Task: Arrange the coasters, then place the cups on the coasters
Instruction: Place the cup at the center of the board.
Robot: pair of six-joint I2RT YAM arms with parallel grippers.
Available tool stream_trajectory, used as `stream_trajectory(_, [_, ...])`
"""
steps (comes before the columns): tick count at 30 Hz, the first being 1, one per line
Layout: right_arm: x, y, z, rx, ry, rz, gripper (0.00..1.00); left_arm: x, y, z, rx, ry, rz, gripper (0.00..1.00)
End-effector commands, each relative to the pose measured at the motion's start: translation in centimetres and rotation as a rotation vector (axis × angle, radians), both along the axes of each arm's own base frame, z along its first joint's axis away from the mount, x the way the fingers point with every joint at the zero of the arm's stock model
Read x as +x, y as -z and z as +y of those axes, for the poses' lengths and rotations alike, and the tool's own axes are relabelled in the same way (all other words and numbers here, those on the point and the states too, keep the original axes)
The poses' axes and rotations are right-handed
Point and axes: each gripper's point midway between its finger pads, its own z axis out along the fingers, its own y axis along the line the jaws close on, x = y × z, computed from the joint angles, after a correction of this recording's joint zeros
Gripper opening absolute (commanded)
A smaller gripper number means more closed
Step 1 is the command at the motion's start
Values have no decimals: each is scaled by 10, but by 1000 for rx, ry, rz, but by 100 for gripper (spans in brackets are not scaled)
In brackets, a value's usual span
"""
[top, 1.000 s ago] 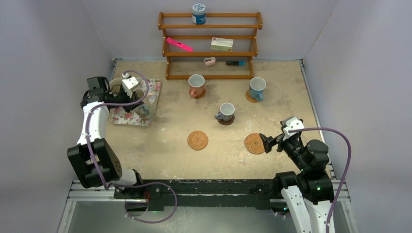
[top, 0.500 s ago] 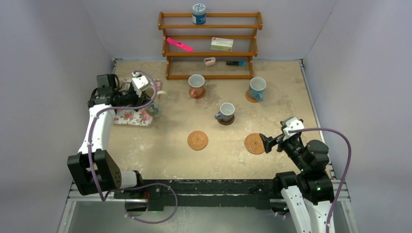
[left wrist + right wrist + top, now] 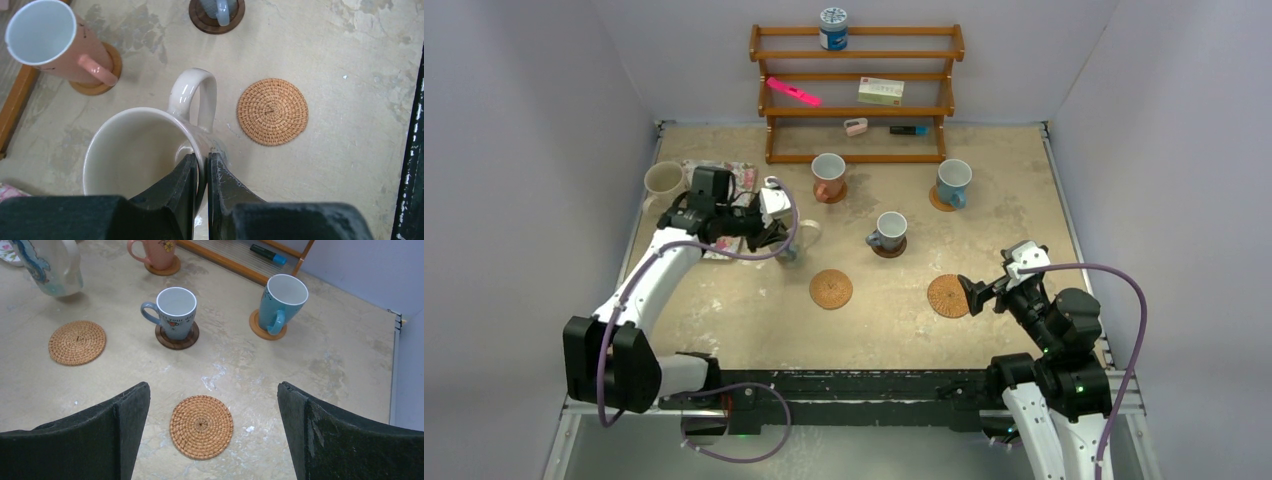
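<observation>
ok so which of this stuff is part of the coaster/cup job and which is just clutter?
Job: held cream mug, second cream mug, pink mug, blue mug, grey-blue mug; three occupied coasters; two bare woven coasters.
Clutter: floral mat, wooden rack, canister, pink marker, small box.

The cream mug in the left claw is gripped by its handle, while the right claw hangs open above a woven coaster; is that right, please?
Not quite: the left wrist view shows the left claw pinching the cream mug by its rim, one finger inside and one outside, the handle untouched. The right claw does hang open above a woven coaster.
</observation>
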Motion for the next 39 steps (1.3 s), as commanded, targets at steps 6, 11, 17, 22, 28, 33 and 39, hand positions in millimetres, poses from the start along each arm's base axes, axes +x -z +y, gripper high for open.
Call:
stream_trajectory(6, [-3,-1,5,-1,-31,-11,99,12,-9,-19,36,21,-203,0])
stream_trajectory(11, [-2,-1,4,-1,-30,-10,99,9,1,-22,49,38,-190,0])
stream_trajectory(17, [-3,-1,5,-2,-31,-11,99,6,10,-20,76,46,-174,5])
stream_trajectory(22, [-3,-1,5,-1,-34,-11,99,2,9,-17,92,50,-174,30])
stream_trajectory(28, [-3,-1,6,-3,-42,-7,99,-5,5,-12,100,35,-208,59])
stream_trajectory(33, [-3,1,10,-10,-66,6,99,-7,3,-4,107,-16,-226,73])
stream_trajectory(39, [-9,10,28,-43,-211,62,99,-11,1,15,94,-113,-211,75])
